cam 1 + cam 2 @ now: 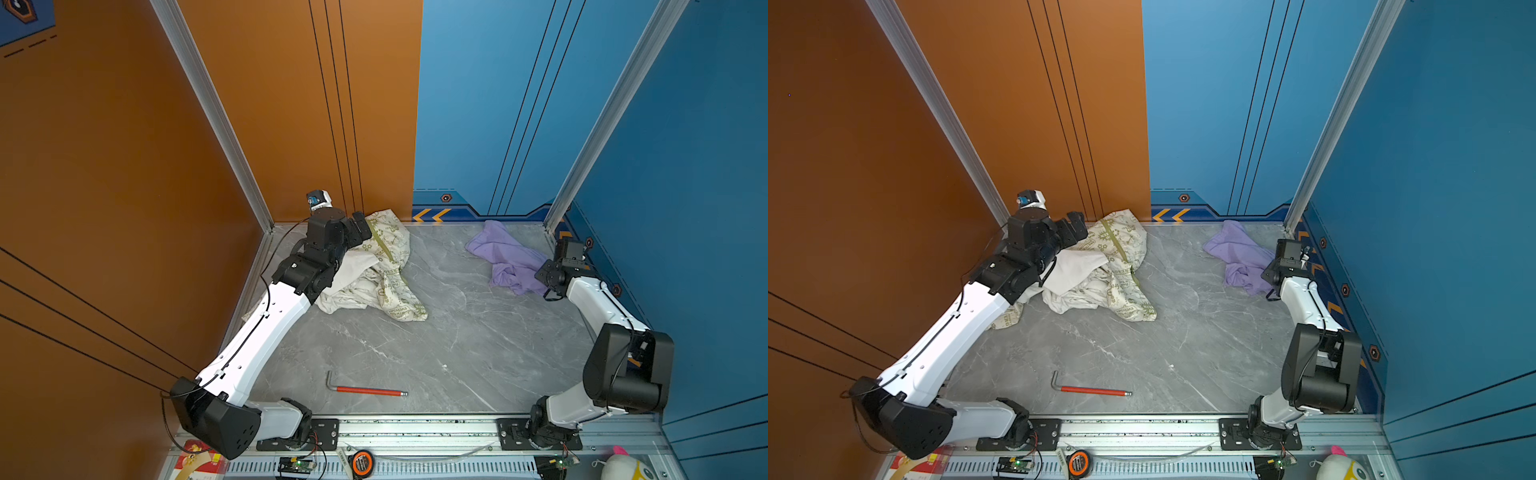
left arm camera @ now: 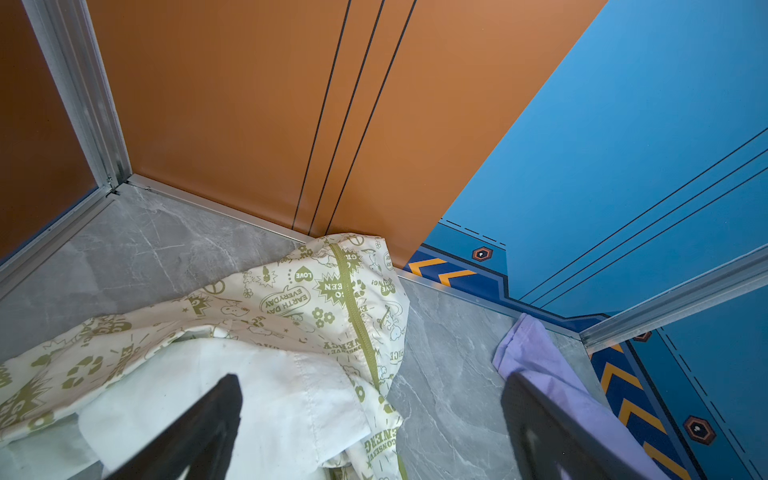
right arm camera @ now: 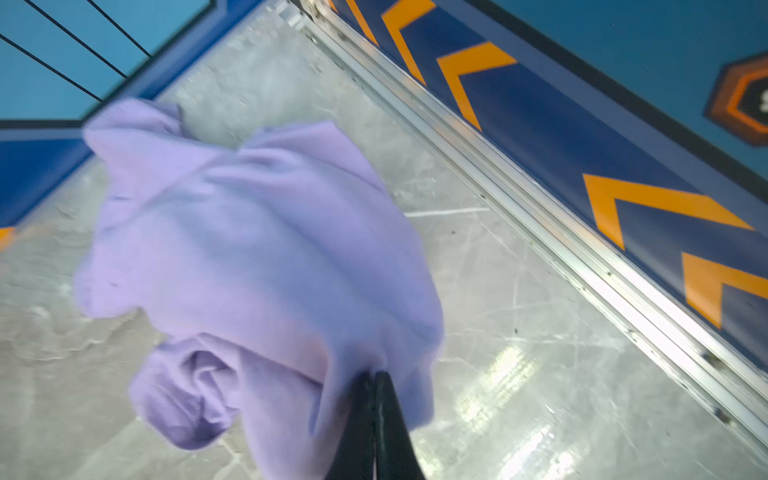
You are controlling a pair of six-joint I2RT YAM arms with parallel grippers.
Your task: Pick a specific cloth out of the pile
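The lavender cloth (image 1: 503, 257) (image 1: 1241, 253) lies crumpled at the back right of the grey tabletop, well apart from the pile. My right gripper (image 3: 374, 374) (image 1: 541, 273) is shut on its near edge; the cloth (image 3: 257, 249) bunches at the closed tips. The pile (image 1: 382, 270) (image 1: 1113, 266), a cream cloth with olive-green print and a plain white cloth (image 2: 249, 399), sits at the back left. My left gripper (image 2: 372, 386) (image 1: 360, 227) hovers open over the pile, nothing between its fingers. The cloth (image 2: 536, 357) also shows past one finger.
A red-handled hex key (image 1: 365, 390) (image 1: 1090, 390) lies near the front edge. Orange and blue walls close off the back and sides. On the front rail sit a tape measure (image 1: 361, 463) and a plush toy (image 1: 623, 465).
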